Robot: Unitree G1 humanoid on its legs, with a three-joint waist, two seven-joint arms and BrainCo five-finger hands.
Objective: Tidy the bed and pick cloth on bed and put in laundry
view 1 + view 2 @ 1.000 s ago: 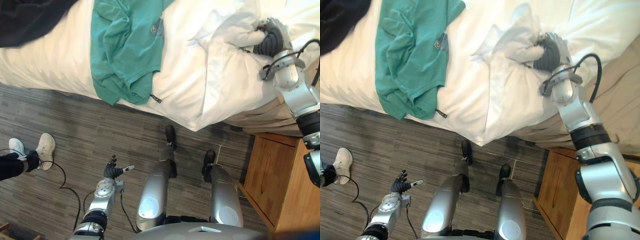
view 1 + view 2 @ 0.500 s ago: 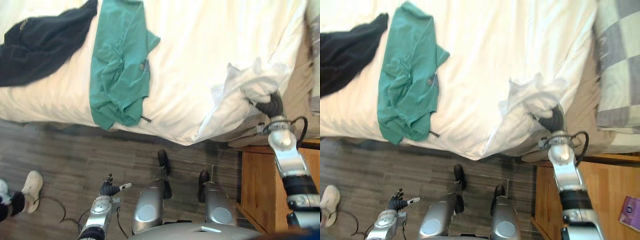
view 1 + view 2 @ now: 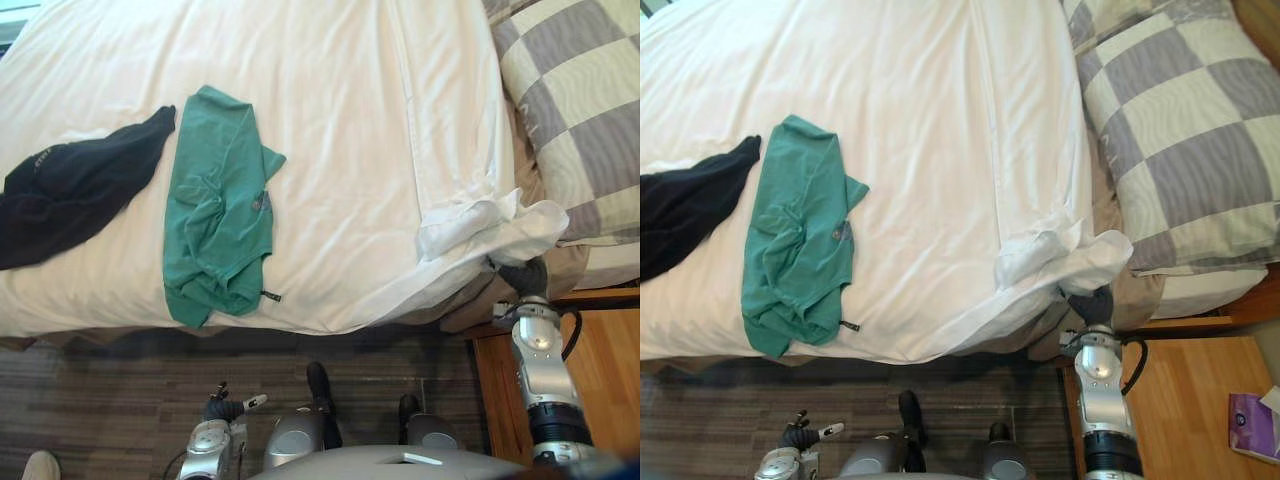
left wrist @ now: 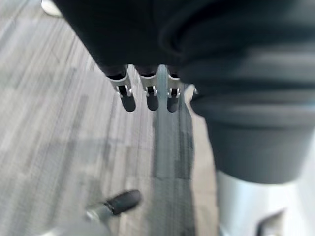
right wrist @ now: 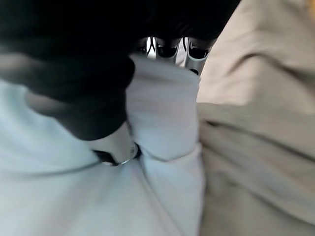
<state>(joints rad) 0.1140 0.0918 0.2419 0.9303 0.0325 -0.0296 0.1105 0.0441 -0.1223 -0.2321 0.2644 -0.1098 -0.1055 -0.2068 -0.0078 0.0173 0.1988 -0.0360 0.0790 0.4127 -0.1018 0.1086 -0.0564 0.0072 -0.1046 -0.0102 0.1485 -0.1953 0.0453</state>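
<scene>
A green shirt (image 3: 218, 245) lies crumpled on the white bed (image 3: 340, 120), near its front edge. A black garment (image 3: 70, 190) lies to its left. At the bed's right front corner a bunched corner of white sheet (image 3: 480, 225) rests over my right hand (image 3: 522, 275). In the right wrist view a fold of that white sheet (image 5: 162, 113) lies across the right hand (image 5: 83, 93), beside beige bedding (image 5: 256, 123). My left hand (image 3: 222, 408) hangs low over the floor, open and empty, its fingers (image 4: 147, 93) straight.
A grey-and-cream checked pillow (image 3: 575, 110) lies at the bed's head on the right. A wooden nightstand (image 3: 600, 380) stands beside my right arm, with a purple item (image 3: 1252, 410) on it. A person's shoe (image 3: 40, 466) shows on the dark plank floor at lower left.
The camera has swung up, so more of the bed and the pillow show. My right hand has drawn the white sheet's corner out to the bed's right front corner. The left hand hangs as before.
</scene>
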